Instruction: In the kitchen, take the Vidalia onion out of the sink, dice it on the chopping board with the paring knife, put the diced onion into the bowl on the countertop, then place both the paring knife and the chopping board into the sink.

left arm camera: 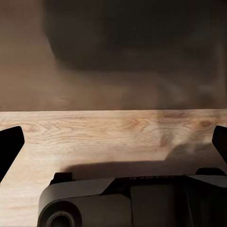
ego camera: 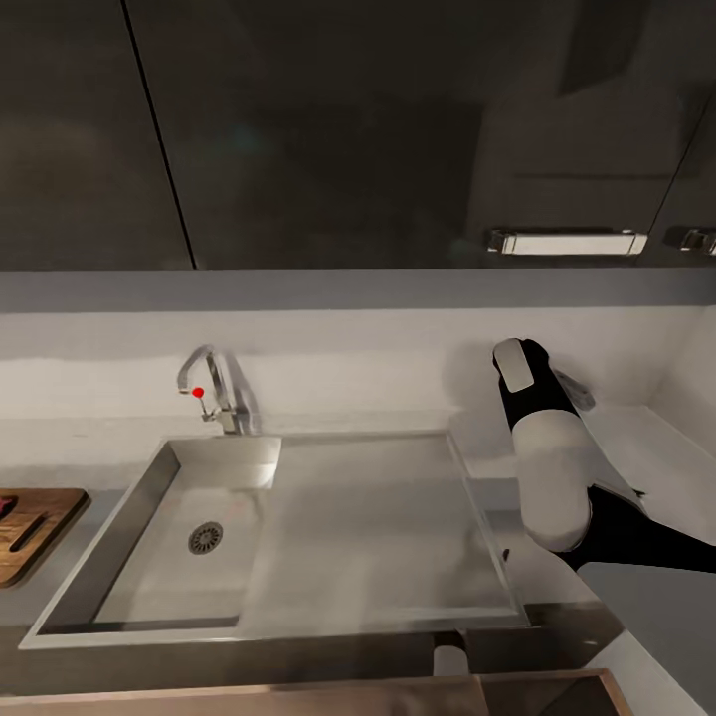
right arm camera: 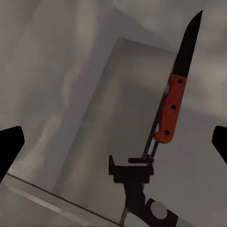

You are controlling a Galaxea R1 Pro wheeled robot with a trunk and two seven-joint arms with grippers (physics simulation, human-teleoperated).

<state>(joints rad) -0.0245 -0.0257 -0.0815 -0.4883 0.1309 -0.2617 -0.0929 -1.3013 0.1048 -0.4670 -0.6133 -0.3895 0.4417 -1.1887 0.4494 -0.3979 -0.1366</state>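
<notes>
The sink (ego camera: 149, 497) holds nothing but its round drain, with the drainboard (ego camera: 378, 527) to its right and a chrome tap (ego camera: 214, 383) behind. The chopping board (ego camera: 35, 532) lies at the far left edge on the countertop (ego camera: 656, 438). My right arm (ego camera: 552, 467) is raised over the countertop right of the sink. My right gripper (right arm camera: 113, 144) is open, its fingertips wide apart. Beyond them is the paring knife (right arm camera: 175, 101), red handle and dark blade, over a grey surface by the drainboard's edge; whether it rests there I cannot tell. My left gripper (left arm camera: 113, 146) is open over wooden floor. The Vidalia onion and the bowl are out of view.
Dark wall cabinets (ego camera: 348, 129) hang above the pale backsplash. A dark bracket-like part (right arm camera: 132, 172) sits just below the knife's handle in the right wrist view. A small reddish bit (ego camera: 5, 504) shows at the board's left end.
</notes>
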